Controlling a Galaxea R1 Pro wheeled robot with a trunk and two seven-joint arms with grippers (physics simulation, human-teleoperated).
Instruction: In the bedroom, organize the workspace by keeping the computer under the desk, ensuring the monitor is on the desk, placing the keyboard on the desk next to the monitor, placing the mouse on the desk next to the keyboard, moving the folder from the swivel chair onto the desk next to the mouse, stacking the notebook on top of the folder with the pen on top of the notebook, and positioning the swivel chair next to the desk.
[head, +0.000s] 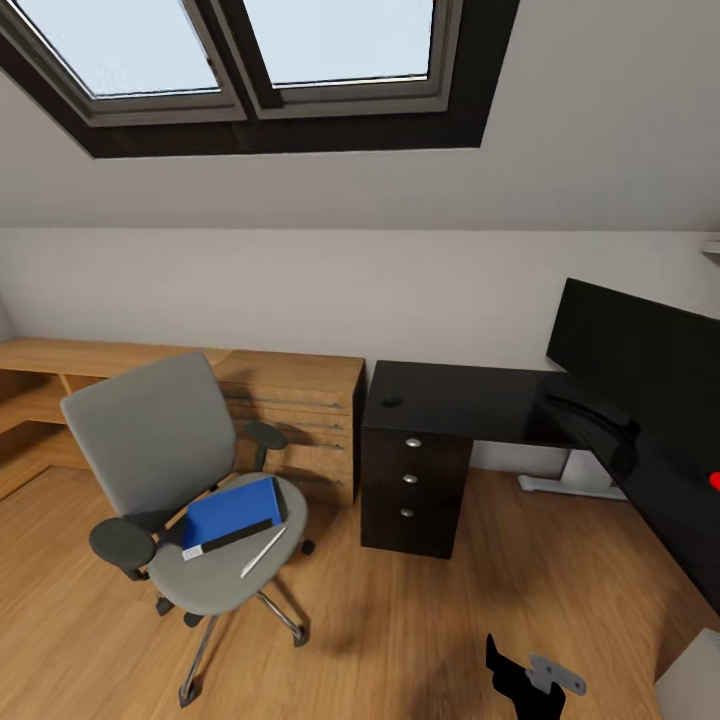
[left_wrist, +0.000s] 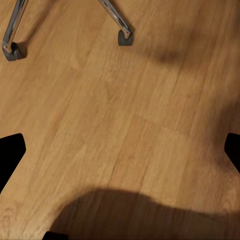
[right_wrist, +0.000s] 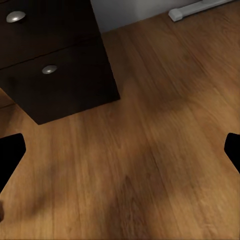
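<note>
Head view: a gripper, jaw state unreadable; folder and pen lie on the chair; mouse and monitor sit on the table.
Left wrist view: left gripper spread wide above the floor.
Right wrist view: right gripper spread wide near the drawers.

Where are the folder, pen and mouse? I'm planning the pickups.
folder (head: 230, 510): head view, blue cover, on chair seat.
pen (head: 263, 551): head view, mid-shaft, on seat.
mouse (head: 391, 401): head view, top, on desk.

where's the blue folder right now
In the head view, lower left: the folder lies on the swivel chair seat, the pen beside it.
</note>
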